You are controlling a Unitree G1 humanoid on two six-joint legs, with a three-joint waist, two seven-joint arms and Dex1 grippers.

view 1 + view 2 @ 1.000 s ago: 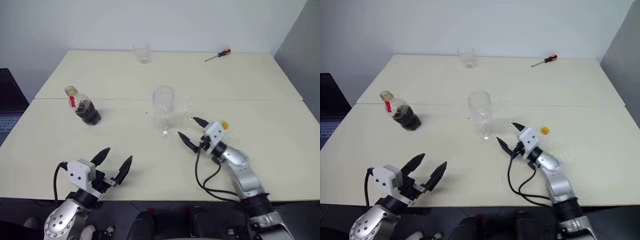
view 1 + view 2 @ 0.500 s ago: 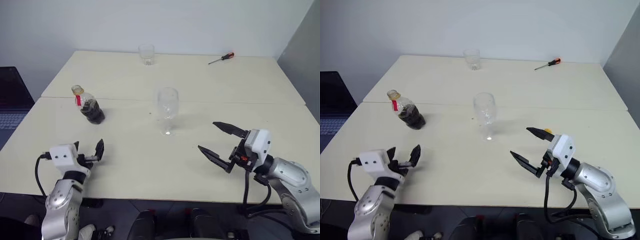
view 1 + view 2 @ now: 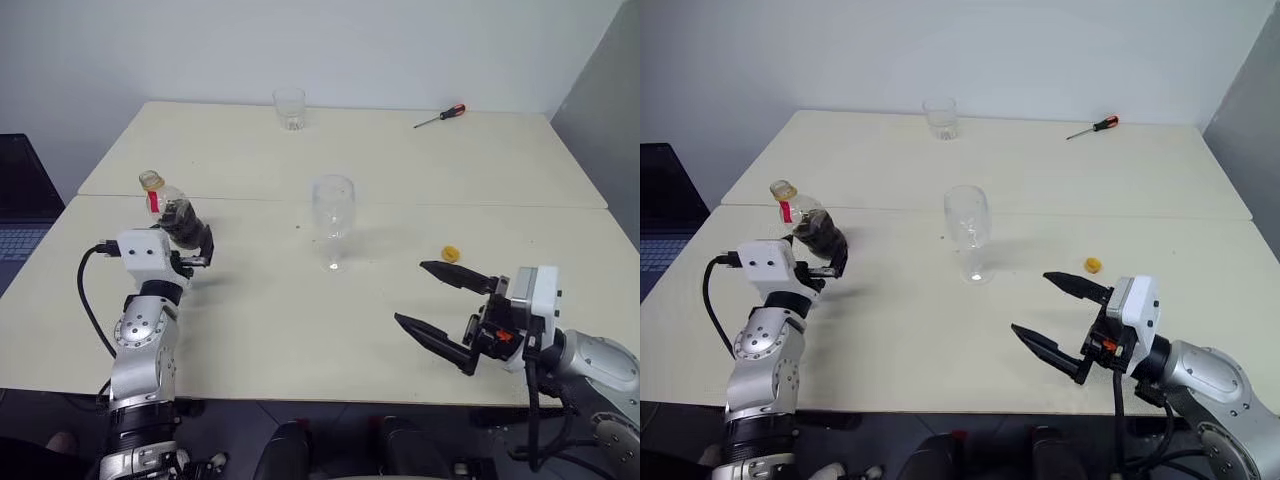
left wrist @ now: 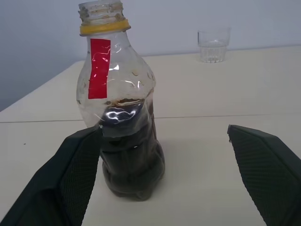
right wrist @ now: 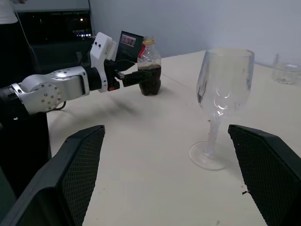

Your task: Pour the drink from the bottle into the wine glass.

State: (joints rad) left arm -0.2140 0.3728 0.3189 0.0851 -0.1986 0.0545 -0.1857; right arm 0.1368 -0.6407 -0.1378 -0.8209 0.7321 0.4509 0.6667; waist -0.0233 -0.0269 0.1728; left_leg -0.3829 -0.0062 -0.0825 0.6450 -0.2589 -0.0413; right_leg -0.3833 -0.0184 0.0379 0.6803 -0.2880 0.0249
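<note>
1. The left tool (image 4: 160, 179) stands with its fingers spread wide. It is level with the bottle (image 4: 121, 122), which sits between the fingers, hard by one of them and well clear of the other. It is not gripped yet, and this looks like the approach for a side grasp low on the body.
2. The bottle stands upright near the counter's (image 3: 300, 320) left edge. Its mouth is uncapped and the drink (image 4: 129, 160) fills the lower part. A small yellow cap (image 3: 451, 254) lies on the counter towards the right.
3. The glass (image 3: 332, 215) stands empty and upright mid-counter, well apart from the bottle.
4. The right tool (image 3: 445, 315) hangs open near the front right edge, holding nothing. It has probably pulled aside to leave the pouring path free.
5. A second ago the left tool was low at the front edge. It has since gone forward to the bottle. The right tool was just beside the glass foot and has drawn back.
6. A tumbler (image 3: 289, 108) and a screwdriver (image 3: 440, 115) lie along the far edge, unused.
</note>
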